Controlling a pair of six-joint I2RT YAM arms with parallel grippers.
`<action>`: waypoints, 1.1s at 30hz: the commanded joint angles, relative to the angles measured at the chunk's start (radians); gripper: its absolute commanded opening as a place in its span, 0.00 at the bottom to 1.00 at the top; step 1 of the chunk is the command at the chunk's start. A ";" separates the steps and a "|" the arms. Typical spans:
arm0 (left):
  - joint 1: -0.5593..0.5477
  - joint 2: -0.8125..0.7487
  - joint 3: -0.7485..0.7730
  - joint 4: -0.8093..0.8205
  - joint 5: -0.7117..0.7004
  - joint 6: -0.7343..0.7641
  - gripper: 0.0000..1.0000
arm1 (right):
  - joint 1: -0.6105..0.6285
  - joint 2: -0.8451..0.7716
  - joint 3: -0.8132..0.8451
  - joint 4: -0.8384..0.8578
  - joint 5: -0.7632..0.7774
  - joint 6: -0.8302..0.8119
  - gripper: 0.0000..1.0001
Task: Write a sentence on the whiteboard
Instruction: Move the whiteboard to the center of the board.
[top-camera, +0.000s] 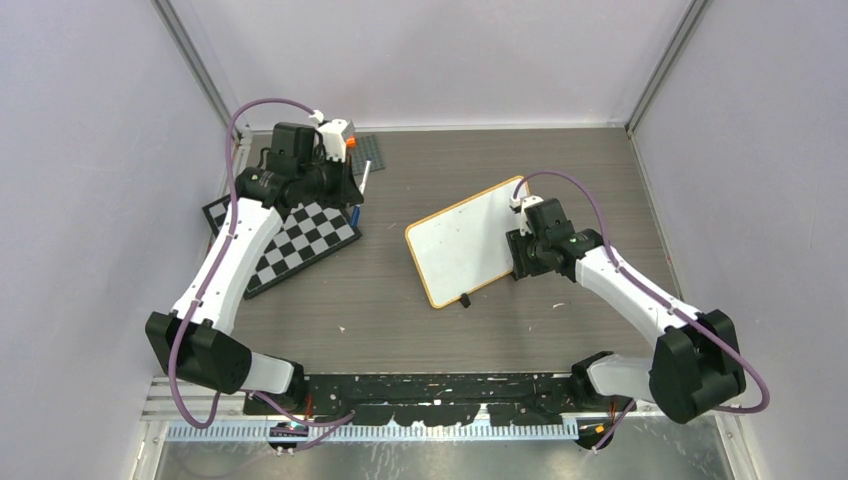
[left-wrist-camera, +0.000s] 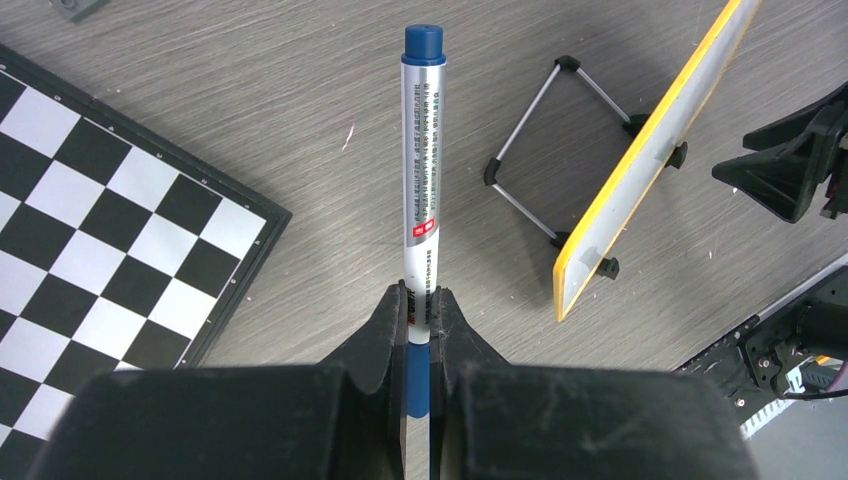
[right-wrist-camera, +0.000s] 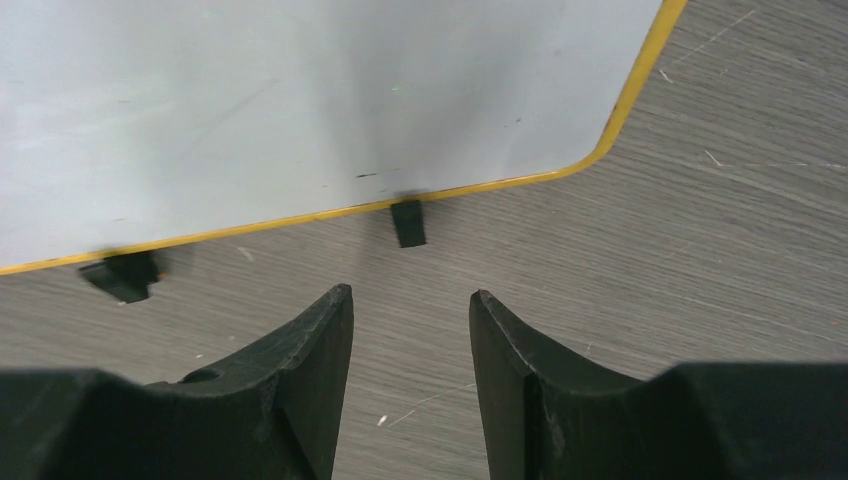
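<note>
1. whiteboard (top-camera: 465, 245) sits skewed at mid-tabletop (top-camera: 400, 320). its face is blank, with no sentence on it, so writing looks not yet begun.
2. left fingers (left-wrist-camera: 385, 335) are clenched on a blue-and-silver marker (left-wrist-camera: 422, 150). they grip it near one blue end, and the barrel points straight ahead. cannot tell which end carries the cap.
3. marker is held well to the left of the whiteboard, over bare tabletop between it and the checkered board (top-camera: 290, 240). judged a carrying hold: a long free barrel gives reach, and a firm pinch keeps it from twisting.
4. right fingers (right-wrist-camera: 310, 360) are parted with nothing between them. they sit just off the whiteboard's footed edge, aimed at the yellow rim and the two black feet (right-wrist-camera: 407, 222).
5. judged reason: they are placed to brace that edge so the whiteboard does not slide under pen pressure.
6. in the left wrist view the whiteboard shows edge-on and tilted, with a wire stand (left-wrist-camera: 555, 150) just behind it. a tilted face may rock if pressed.
</note>
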 joint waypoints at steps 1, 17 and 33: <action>0.006 -0.007 0.036 0.019 0.013 -0.007 0.00 | -0.003 0.002 -0.013 0.104 -0.046 -0.061 0.51; 0.006 0.007 0.039 0.023 0.017 -0.003 0.00 | -0.007 0.159 -0.016 0.148 -0.134 -0.136 0.36; 0.006 0.020 0.040 0.021 0.029 -0.006 0.00 | 0.001 0.104 -0.050 0.083 -0.245 -0.263 0.03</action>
